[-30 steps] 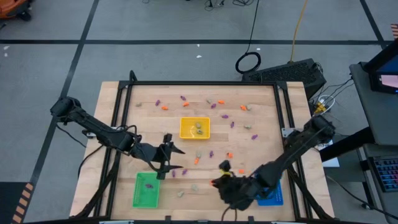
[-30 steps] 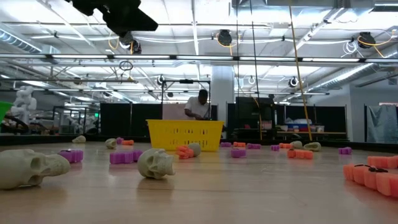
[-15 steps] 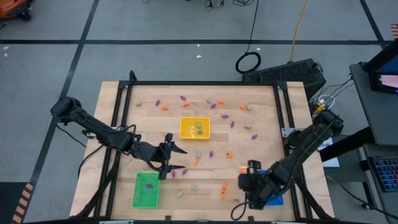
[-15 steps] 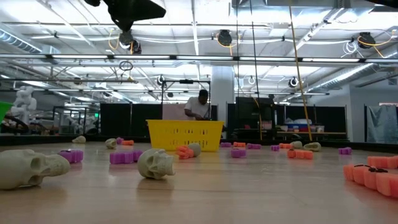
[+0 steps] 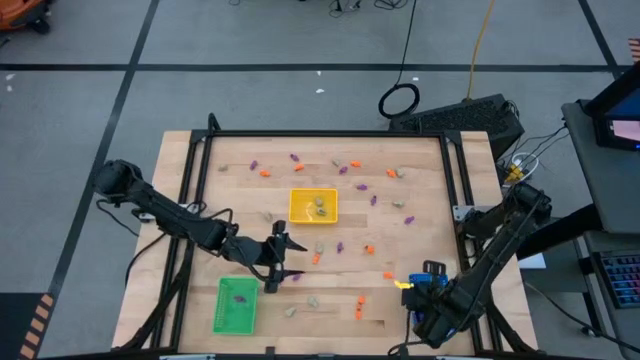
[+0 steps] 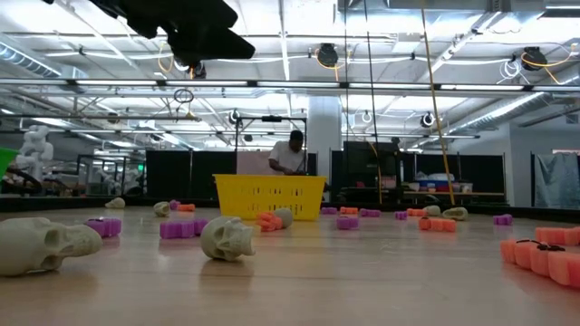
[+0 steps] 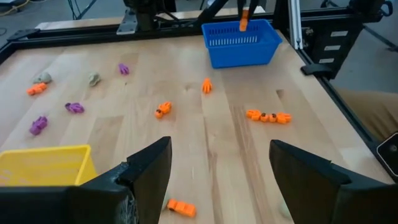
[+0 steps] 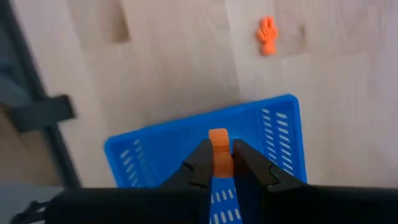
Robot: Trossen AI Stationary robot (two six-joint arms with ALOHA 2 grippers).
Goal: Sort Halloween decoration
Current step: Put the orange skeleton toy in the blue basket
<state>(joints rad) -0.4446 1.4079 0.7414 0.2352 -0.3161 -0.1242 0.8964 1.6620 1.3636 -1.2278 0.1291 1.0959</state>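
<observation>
Holding an orange trinket pinched between the fingers of my right pincer, I read it as hanging straight above the blue tray — the tray's floor fills the wrist view directly under the fingertips. That vertical line-up is what the release depends on; I judge a plain opening would drop the piece inside, near the tray's middle. The trinket's long axis runs along the fingers, pointing down toward the tray. My left pincer is spread wide and carries nothing, hovering over the desk between the yellow tray and green tray — well apart from the blue one. Other trinkets lie scattered on the desk.
</observation>
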